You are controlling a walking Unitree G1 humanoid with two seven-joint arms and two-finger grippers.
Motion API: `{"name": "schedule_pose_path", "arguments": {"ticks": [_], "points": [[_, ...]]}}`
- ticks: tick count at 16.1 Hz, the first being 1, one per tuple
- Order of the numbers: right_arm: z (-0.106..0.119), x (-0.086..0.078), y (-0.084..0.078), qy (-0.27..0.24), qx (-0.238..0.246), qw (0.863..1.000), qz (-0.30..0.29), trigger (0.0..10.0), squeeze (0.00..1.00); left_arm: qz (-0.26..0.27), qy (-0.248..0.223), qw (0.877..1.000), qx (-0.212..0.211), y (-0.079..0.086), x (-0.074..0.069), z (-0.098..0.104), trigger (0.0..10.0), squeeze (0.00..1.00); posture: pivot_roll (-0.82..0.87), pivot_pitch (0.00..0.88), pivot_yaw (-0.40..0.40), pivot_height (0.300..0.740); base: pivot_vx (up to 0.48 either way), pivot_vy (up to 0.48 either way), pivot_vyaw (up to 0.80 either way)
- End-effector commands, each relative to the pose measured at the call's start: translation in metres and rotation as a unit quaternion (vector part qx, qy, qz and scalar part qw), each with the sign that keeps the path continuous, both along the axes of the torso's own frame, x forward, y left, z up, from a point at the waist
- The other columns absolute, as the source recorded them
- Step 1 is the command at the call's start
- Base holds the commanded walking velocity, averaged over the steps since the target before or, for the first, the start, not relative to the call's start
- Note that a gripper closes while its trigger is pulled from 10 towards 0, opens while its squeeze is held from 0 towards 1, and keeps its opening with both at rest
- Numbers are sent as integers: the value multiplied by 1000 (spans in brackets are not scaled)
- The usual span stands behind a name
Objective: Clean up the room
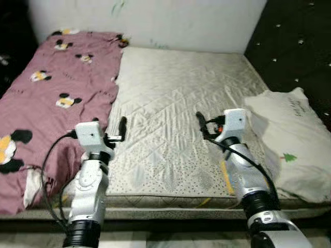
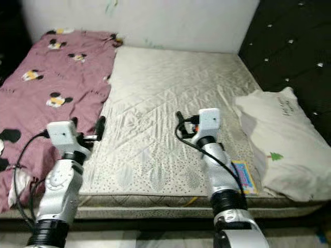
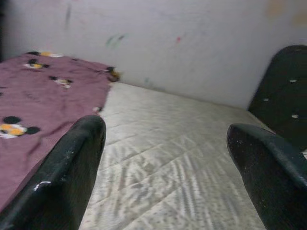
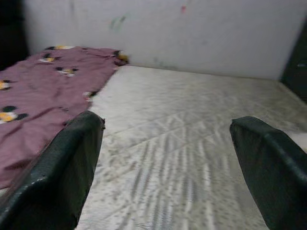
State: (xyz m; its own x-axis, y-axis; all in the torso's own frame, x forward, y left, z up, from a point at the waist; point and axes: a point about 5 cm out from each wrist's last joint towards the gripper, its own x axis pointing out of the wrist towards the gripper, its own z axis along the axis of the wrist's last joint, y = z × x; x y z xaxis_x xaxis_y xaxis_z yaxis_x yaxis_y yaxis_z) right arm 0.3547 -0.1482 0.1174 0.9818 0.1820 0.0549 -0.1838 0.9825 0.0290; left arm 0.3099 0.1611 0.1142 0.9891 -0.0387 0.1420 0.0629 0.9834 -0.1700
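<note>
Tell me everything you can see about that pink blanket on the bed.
The pink blanket looks like soft, thin cloth, dusty rose, printed with black-and-yellow cartoon mouse heads. It lies spread and rumpled over the left side of the bare mattress, reaching the wall at the far end and drooping over the near edge. Neither claw touches it.

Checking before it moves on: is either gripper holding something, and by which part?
Nothing is held. The left gripper and right gripper both hang open over the bare mattress.

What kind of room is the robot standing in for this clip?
Most likely a bedroom. A bare quilted mattress fills the view, with a mauve cartoon-print sheet bunched along the robot's left side, a white pillow on its right, and a dark tufted headboard behind the pillow.
</note>
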Motion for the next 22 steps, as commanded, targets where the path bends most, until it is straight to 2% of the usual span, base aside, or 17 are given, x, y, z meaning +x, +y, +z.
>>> {"name": "schedule_pose_path", "arguments": {"ticks": [1, 7, 22], "points": [[2, 2, 2, -3, 3, 1000, 1, 10000, 0, 2, 3, 1000, -1, 3, 2, 1, 10000, 0, -43, 42, -87, 740, 0, 480, 0], [-1, 3, 0, 10, -20, 1000, -9, 10000, 0, 3, 4, 1000, -10, 3, 3, 1, 10000, 0, -45, 43, -90, 740, 0, 476, 0], [-5, 5, 1, 24, -39, 999, -5, 10000, 0, 7, 8, 1000, -16, 4, 2, 0, 10000, 0, -44, 41, -89, 740, 0, 477, 0]]}}
